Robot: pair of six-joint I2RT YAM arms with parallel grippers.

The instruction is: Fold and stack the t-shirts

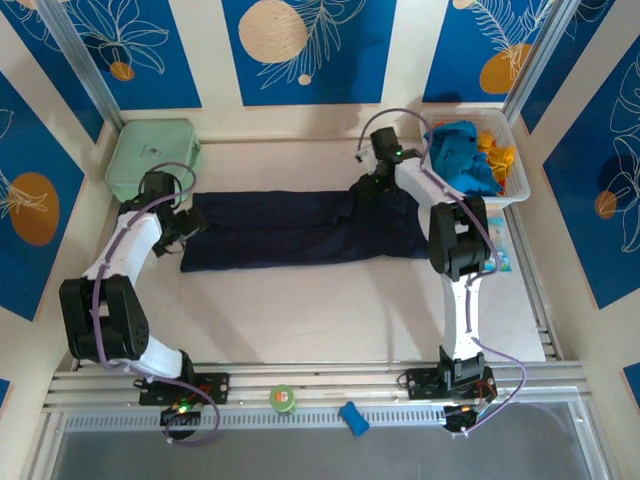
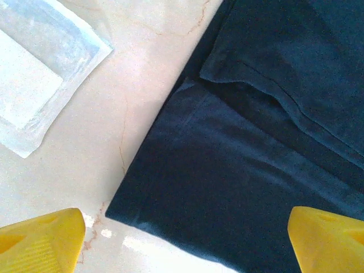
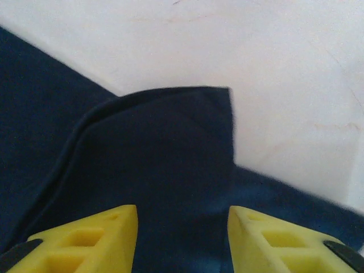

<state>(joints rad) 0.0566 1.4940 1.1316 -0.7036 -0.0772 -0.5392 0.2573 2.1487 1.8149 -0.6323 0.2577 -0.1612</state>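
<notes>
Navy shirt (image 1: 290, 235) lies as a long folded band across the middle of the table (image 1: 300, 310). Its left end is at the left gripper (image 2: 182, 239) and its right end is under the right gripper (image 3: 182, 239). Both claws hover with jaws apart, pinching nothing. Turquoise shirt (image 1: 462, 160) and orange shirt (image 1: 497, 155) sit in the basket (image 1: 515, 190), far right. Step, as judged: lengthwise fold laid. The next move calls for a pinch through all layers at one end, to fold crosswise.
</notes>
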